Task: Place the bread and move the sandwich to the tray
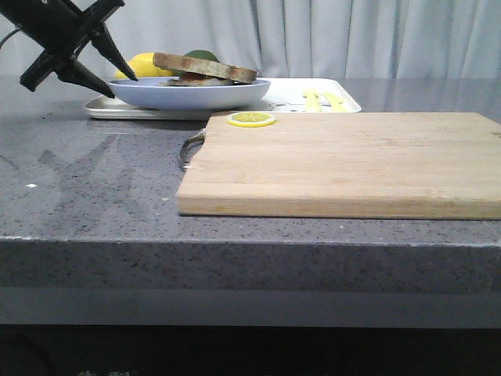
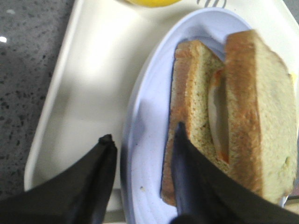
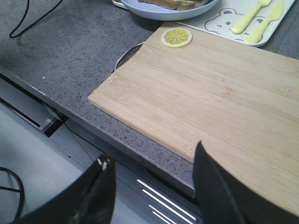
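Pale blue plate (image 1: pixel 192 95) sits on the one white tray (image 1: pixel 313 98), carrying the sandwich (image 1: pixel 205 69): two bread slices (image 2: pixel 261 116) with egg between. Left gripper (image 1: pixel 117 77) hangs spread open at the plate's rim, gripping nothing. Right gripper (image 3: pixel 152 186) is open and empty too, over the single wooden cutting board (image 1: pixel 344 160), one lemon slice (image 1: pixel 251 119) on it.

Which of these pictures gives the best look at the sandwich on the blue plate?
The left wrist view: the sandwich fills the picture from above, showing both bread slices with egg between them. The front view shows the sandwich only side-on and small. The right wrist view catches just an edge at the frame's border.
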`<state>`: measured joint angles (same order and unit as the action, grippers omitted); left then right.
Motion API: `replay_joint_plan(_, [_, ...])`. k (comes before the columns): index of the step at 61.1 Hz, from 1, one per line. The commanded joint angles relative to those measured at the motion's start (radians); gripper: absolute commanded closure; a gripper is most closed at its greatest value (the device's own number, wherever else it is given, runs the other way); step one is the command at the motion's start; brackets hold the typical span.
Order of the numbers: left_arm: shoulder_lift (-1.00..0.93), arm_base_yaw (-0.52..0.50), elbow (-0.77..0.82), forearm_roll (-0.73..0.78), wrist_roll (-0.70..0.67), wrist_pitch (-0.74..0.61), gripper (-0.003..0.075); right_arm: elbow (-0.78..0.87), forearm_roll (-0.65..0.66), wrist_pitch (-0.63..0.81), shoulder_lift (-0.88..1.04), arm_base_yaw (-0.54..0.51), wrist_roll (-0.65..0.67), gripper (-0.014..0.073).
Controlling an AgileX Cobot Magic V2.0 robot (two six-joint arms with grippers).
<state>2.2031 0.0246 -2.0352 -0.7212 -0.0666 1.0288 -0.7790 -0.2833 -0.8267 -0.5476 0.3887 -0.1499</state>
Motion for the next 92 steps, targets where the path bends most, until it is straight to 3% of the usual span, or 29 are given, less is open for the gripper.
replay_joint_plan(1, [-0.099,0.0,-0.034,-0.05,0.034,-0.004,0.0385,-0.025,-0.014,0.06,-0.001,-0.005,-0.005,0.0191])
replay_joint_plan(11, [-0.172,0.0,-0.034,-0.021,0.096,0.036,0.0385,-0.025,-0.014,0.06,-0.001,-0.005,-0.005,0.0191])
replay_joint_plan(31, [-0.403,0.013,0.03,0.192,0.127,0.07,0.0385,-0.025,-0.014,0.06,-0.001,-0.005,-0.005,0.0191])
replay_joint_plan(62, [-1.09,0.206,0.82,0.244,0.36,-0.229,0.0385,-0.025,-0.014,0.06,-0.001,-0.005,-0.005,0.0191])
replay_joint_plan(81, [-1.457,0.213,1.124,0.464,0.387,-0.283,0.0385,-0.025,-0.014,0.06,-0.001,-0.005,-0.005,0.0191])
replay_joint_plan(92, [-1.641,0.213,1.241,0.462,0.387,-0.281,0.0385,-0.025,-0.014,0.058,-0.001,-0.005,-0.005,0.0191])
